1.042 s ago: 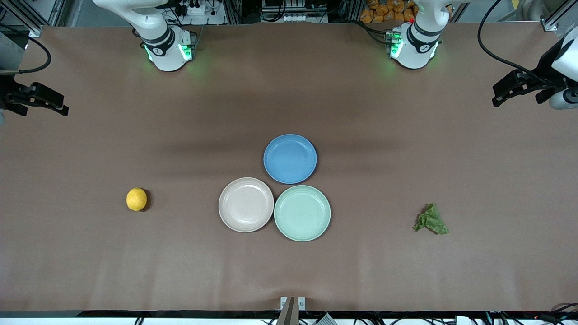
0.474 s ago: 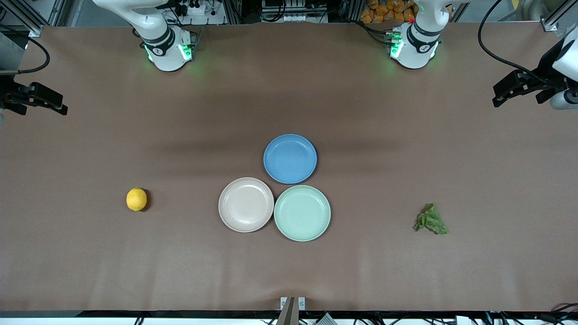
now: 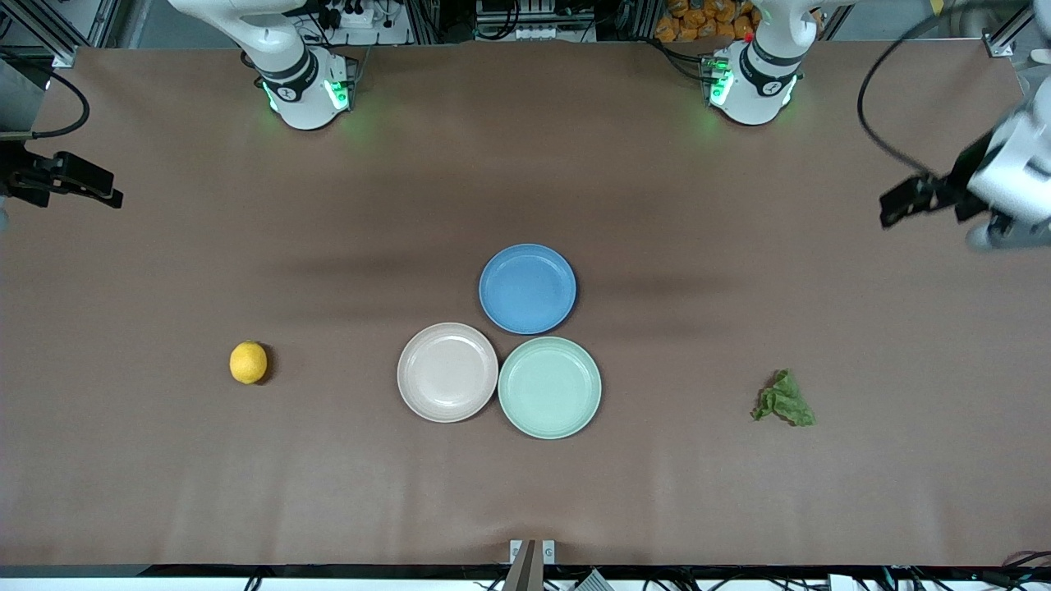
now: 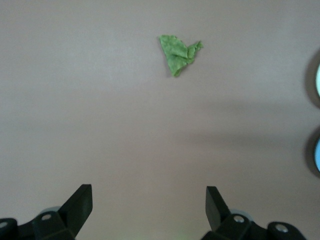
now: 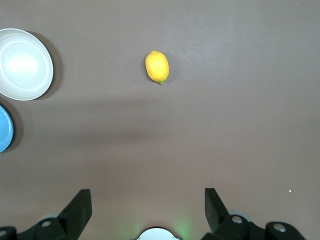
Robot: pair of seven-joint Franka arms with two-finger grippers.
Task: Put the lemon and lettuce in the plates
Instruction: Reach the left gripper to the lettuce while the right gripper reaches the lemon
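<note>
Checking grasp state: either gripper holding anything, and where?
Nothing held. Left gripper and right gripper are open and empty; lemon and lettuce lie on the table.

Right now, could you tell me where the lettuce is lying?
The lettuce lies on the bare table toward the left arm's end, beside the mint green plate but well apart from it.

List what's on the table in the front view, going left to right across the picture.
lemon → beige-pink plate → blue plate → mint green plate → lettuce
</note>
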